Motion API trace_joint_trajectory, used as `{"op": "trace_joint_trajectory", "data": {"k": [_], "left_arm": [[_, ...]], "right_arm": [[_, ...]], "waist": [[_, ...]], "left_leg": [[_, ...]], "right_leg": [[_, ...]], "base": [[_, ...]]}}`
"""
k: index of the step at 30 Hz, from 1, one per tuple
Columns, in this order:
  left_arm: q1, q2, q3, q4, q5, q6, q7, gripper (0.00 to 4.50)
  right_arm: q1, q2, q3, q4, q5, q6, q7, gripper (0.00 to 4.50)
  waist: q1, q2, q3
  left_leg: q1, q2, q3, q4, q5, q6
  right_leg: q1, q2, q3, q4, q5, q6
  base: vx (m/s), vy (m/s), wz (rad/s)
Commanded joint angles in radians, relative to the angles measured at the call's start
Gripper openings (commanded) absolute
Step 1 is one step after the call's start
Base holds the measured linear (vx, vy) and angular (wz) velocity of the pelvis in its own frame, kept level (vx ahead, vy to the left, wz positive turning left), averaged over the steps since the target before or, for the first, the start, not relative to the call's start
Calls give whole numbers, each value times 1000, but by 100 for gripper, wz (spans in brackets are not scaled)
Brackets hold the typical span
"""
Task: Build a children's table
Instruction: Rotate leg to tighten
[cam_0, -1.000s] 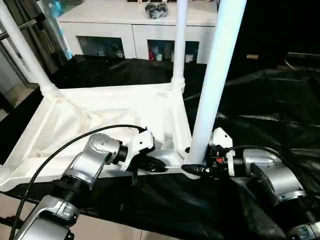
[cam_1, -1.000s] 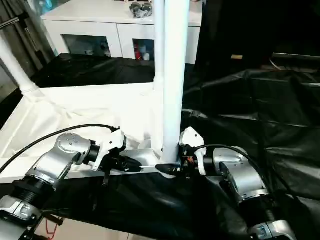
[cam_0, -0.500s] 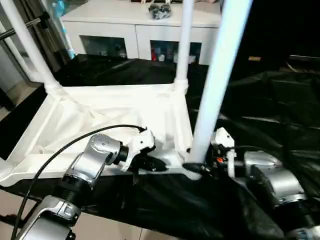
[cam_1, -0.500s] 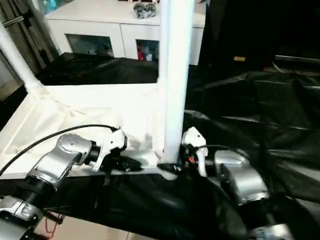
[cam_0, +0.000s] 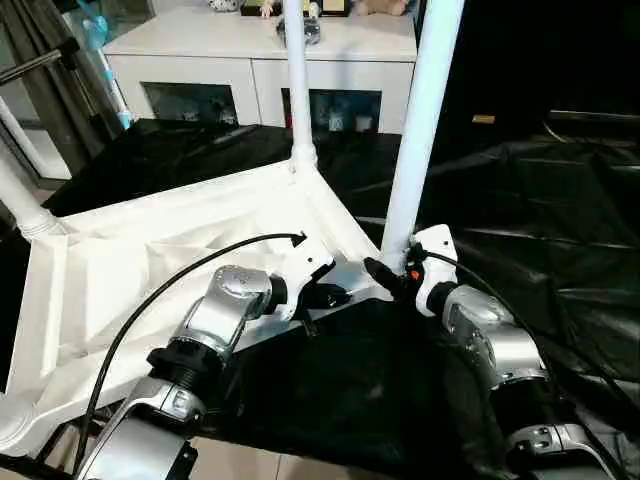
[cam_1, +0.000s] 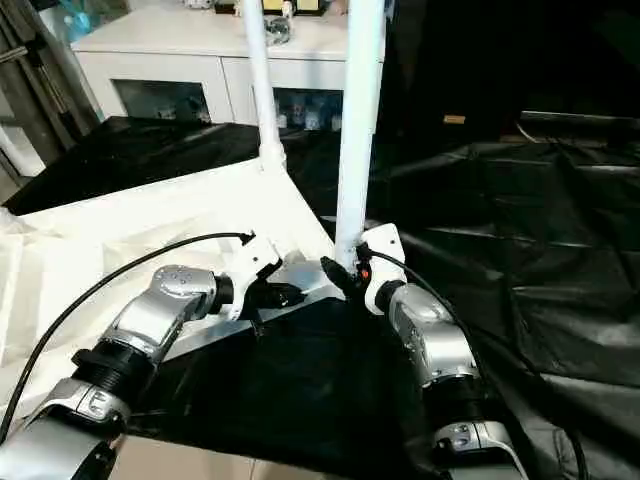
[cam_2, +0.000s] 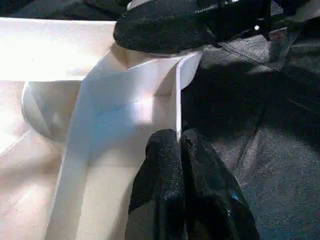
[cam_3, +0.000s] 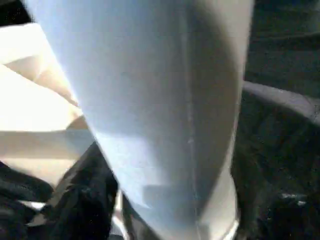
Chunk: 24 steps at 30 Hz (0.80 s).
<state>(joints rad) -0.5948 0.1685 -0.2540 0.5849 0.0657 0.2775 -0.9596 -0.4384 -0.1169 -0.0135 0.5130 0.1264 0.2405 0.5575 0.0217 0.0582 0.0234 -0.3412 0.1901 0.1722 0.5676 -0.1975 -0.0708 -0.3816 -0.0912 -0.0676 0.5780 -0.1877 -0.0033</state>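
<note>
White plastic tabletop (cam_0: 130, 270) lies upside down, ribbed underside up, on the bench covered in black sheeting (cam_0: 520, 200). I see three legs standing in corner sockets: the near leg (cam_0: 418, 130) at the corner by my hands, a far leg (cam_0: 296, 80) at the back corner, another leg (cam_0: 22, 200) at the left. My left hand (cam_0: 335, 296) is at the tabletop's near edge beside the near corner; in its wrist view the fingers (cam_2: 165, 165) are pressed together at the thin rim wall, whether they pinch it I cannot tell. My right hand (cam_0: 385, 275) is at the base of the near leg, one black finger against the socket (cam_2: 175, 55); fingers look spread about the leg but whether they clamp it I cannot tell. White cabinet (cam_0: 260, 60) with glass doors behind the bench.
</note>
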Motion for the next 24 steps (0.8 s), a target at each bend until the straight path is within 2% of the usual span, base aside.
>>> {"op": "trace_joint_trajectory", "data": {"k": [1,2,3,4,5,6,7,9,11,13,14,15,18,19,21,22,23,24], "left_arm": [[-8,-28,-57,-21,-15,-35,-34,0],[-5,-22,-59,-25,-17,-37,-44,0],[7,-3,-66,-45,-22,-38,-78,0],[14,10,-69,-59,-27,-47,-103,0],[18,18,-71,-68,-31,-54,-119,0],[23,31,-69,-79,-40,-53,-142,0],[24,33,-68,-80,-42,-54,-147,0],[32,55,-61,-89,-52,-72,-187,0],[39,67,-59,-104,-68,-74,-224,0],[49,87,-60,-130,-87,-66,-271,0],[54,101,-64,-144,-93,-61,-292,0],[55,105,-66,-147,-93,-60,-297,0],[61,124,-74,-157,-93,-61,-315,0],[64,128,-79,-157,-87,-67,-315,0],[71,134,-86,-160,-82,-71,-326,0],[75,136,-90,-163,-81,-72,-333,0],[81,142,-93,-176,-85,-66,-348,0],[83,146,-94,-184,-90,-62,-354,0]], "right_arm": [[20,63,105,-4,38,53,124,337],[24,55,108,-15,39,52,136,370],[39,22,121,-53,42,49,182,378],[46,-1,133,-73,40,51,211,381],[50,-17,142,-85,39,52,230,390],[56,-40,153,-102,41,49,265,403],[57,-45,155,-106,41,48,273,416],[64,-88,166,-133,42,43,335,423],[78,-131,172,-169,61,63,402,423],[102,-188,185,-227,88,94,501,423],[114,-215,195,-254,98,109,548,423],[117,-222,199,-260,100,112,559,423],[122,-246,211,-274,106,118,602,398],[121,-251,214,-267,98,104,602,391],[118,-251,213,-248,79,73,586,374],[118,-252,211,-245,78,71,583,361],[124,-257,207,-267,102,99,597,361],[127,-261,206,-285,116,120,610,350]], "waist": [[-1,-1,-39],[-1,-1,-40],[-2,0,-41],[-1,-5,-44],[1,-2,-48],[1,-1,-50],[2,7,-50],[8,3,-51],[16,6,-50],[28,-5,-47],[30,-2,-45],[34,-5,-45],[38,-4,-42],[39,-8,-43],[39,-7,-41],[39,-10,-42],[40,-16,-42],[40,-16,-43]], "left_leg": [[-11,29,-11,-74,-274,35],[-12,29,-11,-73,-266,37],[-11,30,-10,-71,-252,44],[-10,31,-8,-69,-241,50],[-14,31,-7,-63,-183,74],[-15,31,-7,-60,-162,82],[-15,31,-7,-59,-146,87],[-17,31,-4,-53,-112,109],[-15,33,-1,-51,-114,116],[-15,35,0,-52,-123,124],[-15,38,0,-54,-126,125],[-14,38,1,-54,-129,124],[-14,38,0,-56,-136,108],[-14,38,0,-55,-134,101],[-13,37,1,-55,-135,93],[-14,36,1,-55,-132,92],[-16,36,-1,-56,-117,94],[-16,36,0,-55,-110,98]], "right_leg": [[39,-48,34,-76,-266,-197],[40,-48,35,-74,-249,-202],[42,-47,35,-71,-215,-212],[42,-47,36,-69,-189,-219],[46,-48,35,-58,-102,-245],[47,-48,35,-55,-72,-254],[46,-48,34,-52,-49,-262],[50,-45,31,-46,8,-281],[49,-45,30,-47,-1,-284],[50,-47,33,-45,-44,-281],[48,-49,33,-47,-61,-279],[47,-49,33,-49,-90,-271],[43,-49,35,-52,-128,-260],[42,-50,35,-52,-136,-256],[40,-50,36,-53,-147,-254],[42,-51,36,-53,-147,-252],[45,-51,36,-50,-147,-247],[44,-50,36,-50,-142,-246]], "base": [[0,0,0],[0,0,0],[0,0,0],[0,0,0],[0,0,0],[51,-14,5],[0,0,0],[0,0,0],[0,0,0],[0,0,0],[0,0,0],[0,0,0],[0,0,0],[0,0,0],[0,0,0],[0,0,0],[0,0,0],[0,0,0]]}}
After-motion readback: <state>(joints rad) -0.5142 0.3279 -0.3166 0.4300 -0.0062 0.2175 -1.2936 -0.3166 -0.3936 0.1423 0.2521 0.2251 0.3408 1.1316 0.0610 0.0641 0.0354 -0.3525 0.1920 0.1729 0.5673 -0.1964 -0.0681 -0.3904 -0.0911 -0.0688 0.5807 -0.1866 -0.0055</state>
